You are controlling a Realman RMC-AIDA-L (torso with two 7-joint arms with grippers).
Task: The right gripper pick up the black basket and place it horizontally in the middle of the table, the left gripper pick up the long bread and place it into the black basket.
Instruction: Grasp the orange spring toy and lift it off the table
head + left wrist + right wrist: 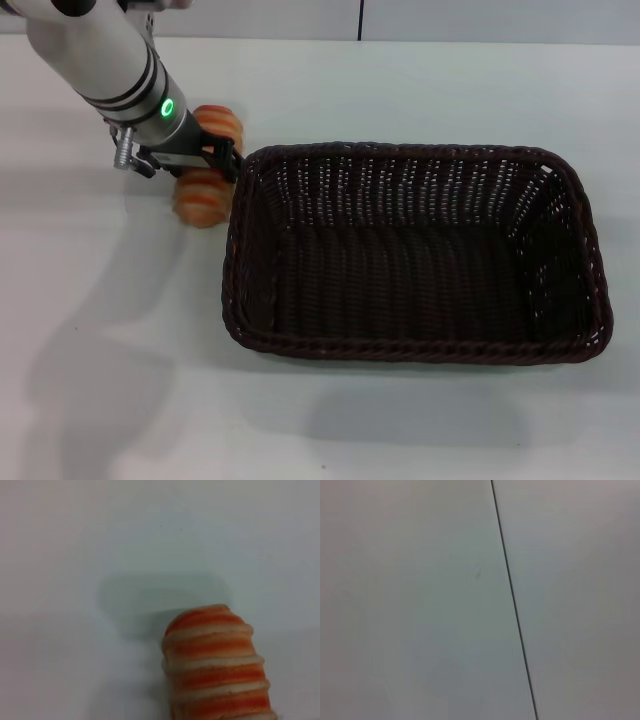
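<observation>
The black basket (410, 349) lies lengthwise across the middle of the white table (110, 380), empty. The long bread (203, 197), striped orange and cream, is just off the basket's far left corner. My left gripper (217, 158), on the white and silver arm with the green ring, is closing around the middle of the bread, and both ends stick out past the jaws. In the left wrist view one end of the bread (215, 665) rests on the table, with its shadow touching it. My right gripper is out of view.
The basket's left rim (232, 250) is right next to the bread. The right wrist view shows only a plain pale surface with a thin dark seam (512, 605). Bare tabletop lies left of and in front of the basket.
</observation>
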